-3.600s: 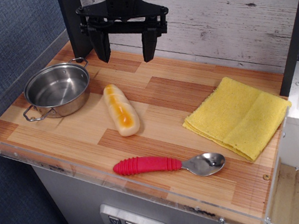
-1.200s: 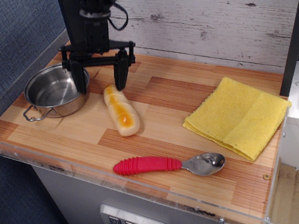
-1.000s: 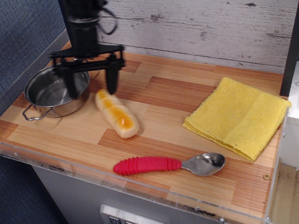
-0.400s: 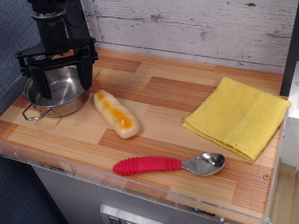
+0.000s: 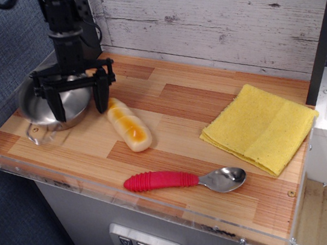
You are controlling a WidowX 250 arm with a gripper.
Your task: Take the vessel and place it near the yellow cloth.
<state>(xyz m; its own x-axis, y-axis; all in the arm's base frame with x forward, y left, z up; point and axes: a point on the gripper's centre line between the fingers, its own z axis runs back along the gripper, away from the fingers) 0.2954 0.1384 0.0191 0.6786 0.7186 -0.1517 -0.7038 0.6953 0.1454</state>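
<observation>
The vessel (image 5: 38,108), a small shiny steel pot with wire loop handles, sits at the back left of the wooden table and looks tilted, its near handle low at the front. My gripper (image 5: 79,102) is down over the pot's right side and is open. One finger (image 5: 58,108) is inside the pot and the other is outside the right rim, next to the bread roll. The jaws straddle the pot wall without closing on it. The yellow cloth (image 5: 260,126) lies flat and folded at the right of the table, far from the pot.
A bread roll (image 5: 129,125) lies just right of the pot. A red-handled metal spoon (image 5: 184,179) lies near the front edge. A clear acrylic rim (image 5: 10,157) runs along the table's left and front. A plank wall stands behind.
The gripper came from the back, pushed the roll's far end leftward, swung over the pot, then moved slightly right and lower. The pot now looks tilted and shifted.
</observation>
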